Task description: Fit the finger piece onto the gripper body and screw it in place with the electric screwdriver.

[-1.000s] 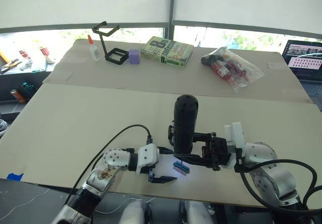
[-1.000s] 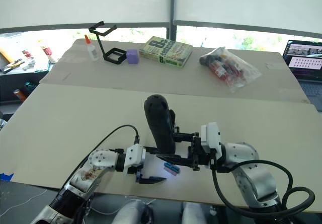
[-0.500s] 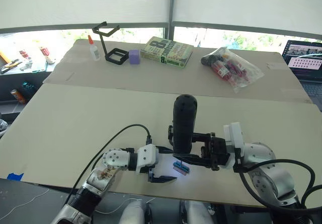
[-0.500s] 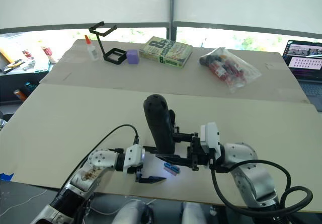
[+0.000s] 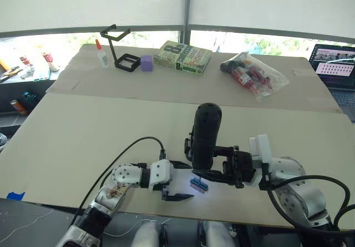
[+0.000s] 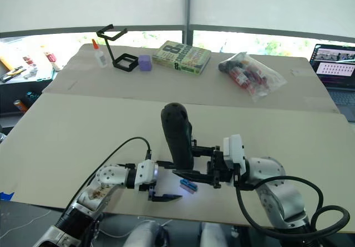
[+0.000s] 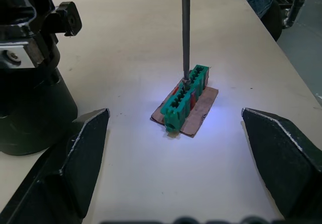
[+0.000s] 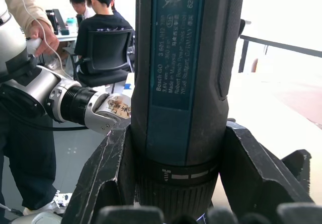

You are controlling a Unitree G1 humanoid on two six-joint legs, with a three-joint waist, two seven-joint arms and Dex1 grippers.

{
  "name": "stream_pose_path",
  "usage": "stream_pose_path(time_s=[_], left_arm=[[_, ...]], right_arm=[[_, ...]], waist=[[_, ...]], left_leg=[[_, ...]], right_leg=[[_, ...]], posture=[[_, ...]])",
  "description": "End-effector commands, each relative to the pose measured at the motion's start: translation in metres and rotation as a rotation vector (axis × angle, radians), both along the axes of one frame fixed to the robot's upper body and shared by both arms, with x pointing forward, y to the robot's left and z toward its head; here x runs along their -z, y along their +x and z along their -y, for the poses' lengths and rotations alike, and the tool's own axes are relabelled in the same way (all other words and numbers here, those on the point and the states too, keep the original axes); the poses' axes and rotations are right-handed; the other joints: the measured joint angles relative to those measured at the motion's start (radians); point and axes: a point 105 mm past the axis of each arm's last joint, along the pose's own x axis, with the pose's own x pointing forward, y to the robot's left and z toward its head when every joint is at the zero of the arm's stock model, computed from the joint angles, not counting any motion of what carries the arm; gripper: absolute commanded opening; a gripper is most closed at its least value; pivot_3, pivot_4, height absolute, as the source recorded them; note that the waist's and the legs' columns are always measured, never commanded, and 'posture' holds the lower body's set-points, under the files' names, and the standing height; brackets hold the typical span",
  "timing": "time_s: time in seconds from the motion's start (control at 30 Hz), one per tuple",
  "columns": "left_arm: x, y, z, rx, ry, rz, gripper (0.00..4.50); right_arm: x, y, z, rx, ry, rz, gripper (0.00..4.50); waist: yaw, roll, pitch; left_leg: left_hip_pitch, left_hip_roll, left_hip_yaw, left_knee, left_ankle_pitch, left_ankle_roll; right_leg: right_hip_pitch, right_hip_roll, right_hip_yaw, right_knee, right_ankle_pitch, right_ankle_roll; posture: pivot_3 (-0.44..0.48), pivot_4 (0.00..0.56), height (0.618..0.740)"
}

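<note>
My right gripper [image 5: 206, 169] is shut on the electric screwdriver [image 5: 204, 136], a thick black cylinder held upright near the table's front edge. Its thin metal bit [image 7: 185, 27] points down onto a small green-and-brown block [image 7: 185, 97]. My left gripper [image 5: 183, 180] lies low on the table, open, one finger on each side of that block without touching it. The gripper body [image 7: 30, 98], black with a round base, stands just beyond the left fingers, close behind the screwdriver. The finger piece is hidden.
Along the back of the table stand a glue bottle [image 5: 103, 55], a black wire-frame stand [image 5: 123, 50], a purple cube [image 5: 147, 63], a book [image 5: 182, 58] and a clear bag of small items [image 5: 254, 74]. A laptop [image 5: 334, 64] sits at the far right. The table's front edge [image 5: 233, 219] is close.
</note>
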Motion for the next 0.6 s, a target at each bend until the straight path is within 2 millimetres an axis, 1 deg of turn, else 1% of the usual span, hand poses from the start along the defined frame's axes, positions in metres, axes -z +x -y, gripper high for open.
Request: stream_pose_path(time_s=[0.03, 0.1, 0.27, 0.33, 0.4, 0.6], left_arm=[[0.001, 0.000, -0.012, -0.026, 0.014, -0.010, 4.45], [-0.003, -0.002, -0.015, -0.015, 0.002, -0.002, 4.45], [-0.018, -0.009, -0.032, 0.020, -0.050, -0.006, 4.45], [-0.031, -0.015, -0.036, 0.044, -0.125, -0.021, 4.45], [-0.045, -0.020, -0.038, 0.068, -0.192, 0.001, 4.45], [-0.079, -0.019, -0.038, 0.042, -0.307, 0.074, 4.45]], right_arm=[[-0.022, -0.011, -0.001, -0.046, 0.040, 0.084, 1.93], [-0.025, -0.011, -0.001, -0.041, 0.039, 0.096, 1.93], [-0.041, -0.010, 0.007, -0.002, 0.045, 0.135, 1.93], [-0.047, -0.012, 0.012, 0.015, 0.045, 0.143, 1.93], [-0.051, -0.015, 0.016, 0.029, 0.038, 0.146, 1.93], [-0.069, -0.018, 0.033, 0.093, 0.021, 0.171, 1.93]], waist=[[-0.001, 0.000, 0.000], [-0.002, 0.000, 0.000], [-0.003, 0.000, 0.000], [-0.001, 0.000, 0.000], [0.003, 0.000, 0.000], [0.002, 0.000, 0.000]], left_leg=[[0.000, 0.000, 0.000, 0.000, 0.000, 0.000], [-0.001, 0.000, 0.000, -0.001, 0.000, 0.000], [-0.005, 0.000, 0.000, 0.000, 0.002, -0.003], [-0.006, 0.000, 0.000, 0.000, 0.002, -0.003], [-0.007, 0.000, 0.000, 0.000, 0.002, -0.003], [-0.008, -0.001, 0.000, 0.002, 0.001, -0.002]], right_leg=[[0.000, 0.000, 0.000, 0.000, 0.000, 0.000], [-0.001, 0.000, 0.000, 0.000, 0.000, 0.000], [-0.004, 0.000, 0.000, 0.000, 0.000, 0.000], [-0.005, 0.000, 0.000, 0.000, 0.000, 0.000], [-0.006, -0.001, -0.001, 0.000, 0.000, 0.000], [-0.005, -0.002, -0.001, -0.001, 0.000, 0.001]], posture=[[0.000, 0.150, 0.740], [0.000, 0.150, 0.740], [0.000, 0.150, 0.740], [0.000, 0.150, 0.740], [0.000, 0.150, 0.740], [0.000, 0.150, 0.740]])
